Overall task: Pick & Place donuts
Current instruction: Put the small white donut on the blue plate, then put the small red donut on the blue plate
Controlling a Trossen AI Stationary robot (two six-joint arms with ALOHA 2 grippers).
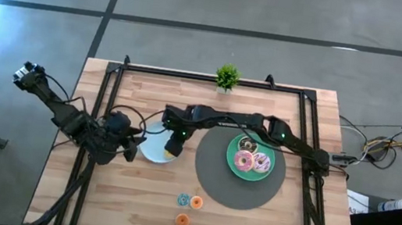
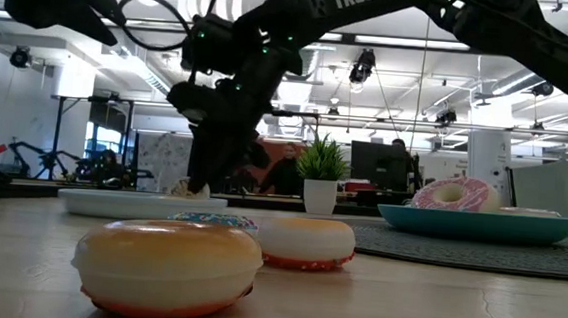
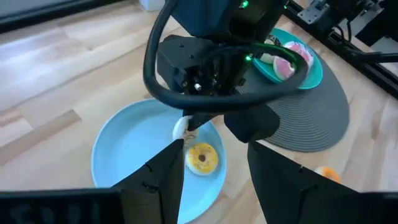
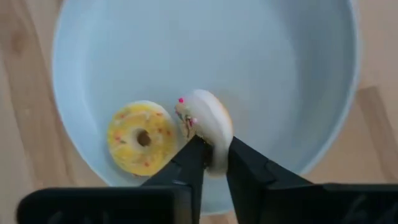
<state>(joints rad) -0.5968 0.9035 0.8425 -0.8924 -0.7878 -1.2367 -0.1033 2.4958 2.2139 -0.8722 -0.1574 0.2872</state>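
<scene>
My right gripper hangs over the light-blue plate, shut on a small pale donut with pink sprinkles. A yellow mini donut lies flat on that plate beside it. My left gripper waits open at the plate's left side. On the teal plate lie a pink donut, a pale sprinkled one and a dark one. A blue mini and two orange minis rest on the bare wood. My right gripper pinches the pale donut by its rim between the two fingers, which come from above and point down. The ring stands on edge below the fingers, just over the light-blue plate; whether it touches the plate I cannot tell.
A round grey mat lies under the teal plate. A small green plant stands at the far edge. Black frame rails run along the table's left and right sides. Bare wood shows along the near edge.
</scene>
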